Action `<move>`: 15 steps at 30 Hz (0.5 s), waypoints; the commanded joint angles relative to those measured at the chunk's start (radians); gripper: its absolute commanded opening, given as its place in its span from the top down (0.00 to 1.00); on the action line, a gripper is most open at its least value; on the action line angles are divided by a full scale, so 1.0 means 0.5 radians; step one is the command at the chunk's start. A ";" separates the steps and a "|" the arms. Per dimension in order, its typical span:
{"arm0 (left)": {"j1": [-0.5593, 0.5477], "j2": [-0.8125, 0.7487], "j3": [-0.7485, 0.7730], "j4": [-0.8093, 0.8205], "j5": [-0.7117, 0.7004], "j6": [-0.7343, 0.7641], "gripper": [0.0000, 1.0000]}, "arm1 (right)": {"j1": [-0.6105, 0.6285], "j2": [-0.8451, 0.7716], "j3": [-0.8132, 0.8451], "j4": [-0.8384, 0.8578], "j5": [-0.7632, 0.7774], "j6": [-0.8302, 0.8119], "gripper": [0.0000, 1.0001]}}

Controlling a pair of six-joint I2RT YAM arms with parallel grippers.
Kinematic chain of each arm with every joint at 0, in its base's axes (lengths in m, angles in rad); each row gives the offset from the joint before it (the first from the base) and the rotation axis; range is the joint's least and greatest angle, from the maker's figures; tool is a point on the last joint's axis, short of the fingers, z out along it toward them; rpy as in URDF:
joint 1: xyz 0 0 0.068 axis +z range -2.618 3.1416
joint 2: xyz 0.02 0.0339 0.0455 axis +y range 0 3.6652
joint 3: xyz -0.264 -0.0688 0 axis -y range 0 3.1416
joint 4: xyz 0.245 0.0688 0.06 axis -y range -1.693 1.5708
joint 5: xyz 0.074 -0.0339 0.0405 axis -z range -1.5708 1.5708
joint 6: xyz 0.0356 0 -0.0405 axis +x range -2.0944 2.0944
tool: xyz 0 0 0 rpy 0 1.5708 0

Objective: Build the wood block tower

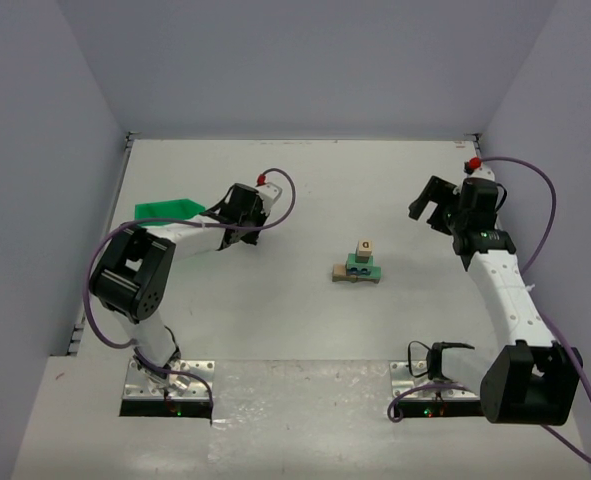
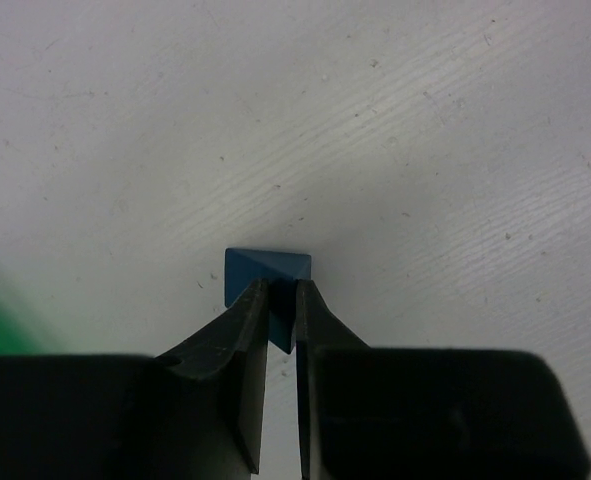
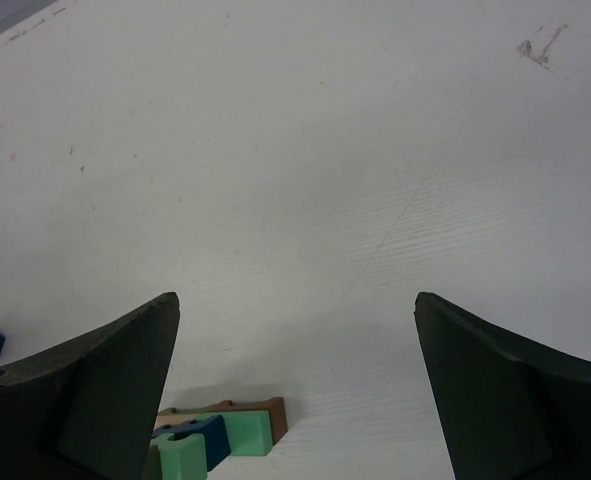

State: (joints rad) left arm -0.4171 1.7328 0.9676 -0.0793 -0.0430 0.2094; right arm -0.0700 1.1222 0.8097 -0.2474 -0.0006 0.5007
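Wood block tower [image 1: 359, 263] standing near the middle of the white table [image 1: 305, 180], between the 2 arms and somewhat closer to the right one. At its base, tan and brown bars lying flat; above them a green block with blue pieces; on top, in the overhead view, a tan cube with a dark mark on its upper face. Seen again at the bottom edge of the right wrist view [image 3: 225, 430], with the brown bar, green blocks and 1 blue piece showing between the fingers, partly cut by the frame. Well apart from it to the left, the left gripper [image 1: 240, 235] [image 2: 280, 290], pointed down at the table, fingers pressed together on a small blue block [image 2: 268, 262] with sloped faces; whether resting on the surface or raised just off it, impossible to say. Just beyond that arm, toward the left wall, a green plastic bin [image 1: 170, 210], also a green blur at the left edge of the left wrist view. To the right of the tower, the right gripper [image 1: 427, 212] [image 3: 295, 300], raised, fingers spread wide apart, holding nothing. Purple cables [image 1: 535, 200] looping from both arms.
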 commanded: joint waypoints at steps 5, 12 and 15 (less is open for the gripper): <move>0.006 -0.352 0.046 0.066 -0.008 -0.342 1.00 | -0.010 -0.126 0.019 0.070 -0.055 -0.142 0.01; 0.006 -0.817 -0.175 0.335 0.027 -0.789 1.00 | -0.010 -0.298 -0.066 0.322 -0.526 -0.424 0.01; 0.006 -0.989 -0.254 0.406 0.166 -0.995 1.00 | 0.001 -0.318 -0.080 0.472 -1.282 -0.718 0.01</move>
State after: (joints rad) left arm -0.4171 1.3408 0.8876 0.0184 -0.0361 -0.1080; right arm -0.0724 0.9867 0.7808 -0.1677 -0.1991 0.3419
